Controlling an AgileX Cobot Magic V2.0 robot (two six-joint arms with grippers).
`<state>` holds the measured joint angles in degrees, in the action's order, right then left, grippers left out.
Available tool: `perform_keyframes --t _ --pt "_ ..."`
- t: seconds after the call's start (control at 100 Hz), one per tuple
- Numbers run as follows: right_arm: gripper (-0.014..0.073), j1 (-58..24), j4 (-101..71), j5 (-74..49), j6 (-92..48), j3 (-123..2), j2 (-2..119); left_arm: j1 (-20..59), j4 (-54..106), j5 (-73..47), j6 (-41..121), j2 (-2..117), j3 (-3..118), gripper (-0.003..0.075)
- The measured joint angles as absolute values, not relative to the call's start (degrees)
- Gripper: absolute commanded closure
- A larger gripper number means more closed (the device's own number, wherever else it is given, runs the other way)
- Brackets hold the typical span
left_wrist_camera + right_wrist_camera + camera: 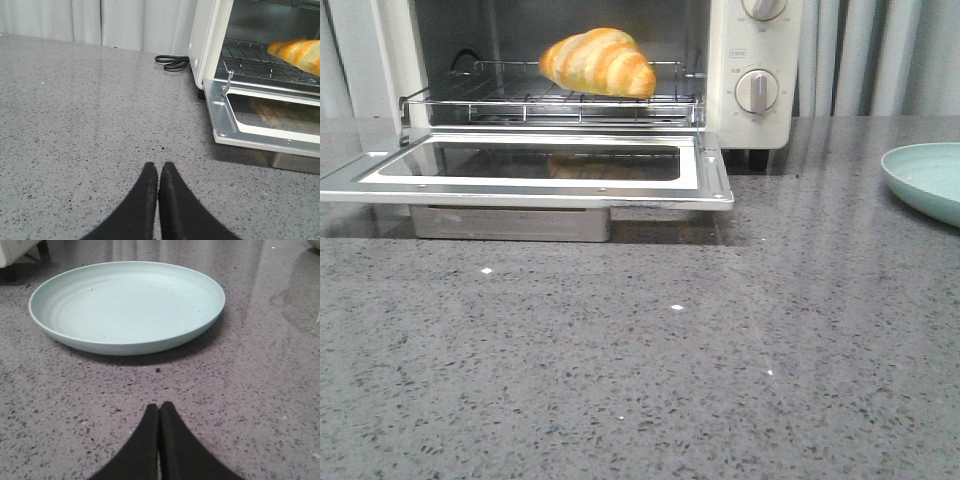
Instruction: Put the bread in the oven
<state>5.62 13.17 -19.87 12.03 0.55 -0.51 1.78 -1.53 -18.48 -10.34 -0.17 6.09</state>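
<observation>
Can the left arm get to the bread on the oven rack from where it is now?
Probably yes. The oven door lies open and flat, and the bread sits exposed on the wire rack. Only bare countertop lies between the shut left end effector and the oven.

Black fingers (145, 205) — smooth, tapered.

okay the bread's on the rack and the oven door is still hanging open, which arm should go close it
Left, probably. The left gripper is shut and empty, low over the counter, with the open oven door nearby in its wrist view. The right gripper, also shut, faces the green plate on the oven's other side.
</observation>
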Motion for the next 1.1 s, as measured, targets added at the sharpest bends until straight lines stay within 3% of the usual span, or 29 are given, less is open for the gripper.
perform_keyframes --t 0.31,1.1 --pt "0.0661 5.5 8.1 -19.9 3.6 0.5 -0.5 1.8 -1.5 -18.5 -10.3 -0.2 6.1 0.0741" --pt "0.0661 5.5 7.6 -19.9 3.1 0.5 -0.5 1.8 -1.5 -18.5 -10.3 -0.2 6.1 0.0741"
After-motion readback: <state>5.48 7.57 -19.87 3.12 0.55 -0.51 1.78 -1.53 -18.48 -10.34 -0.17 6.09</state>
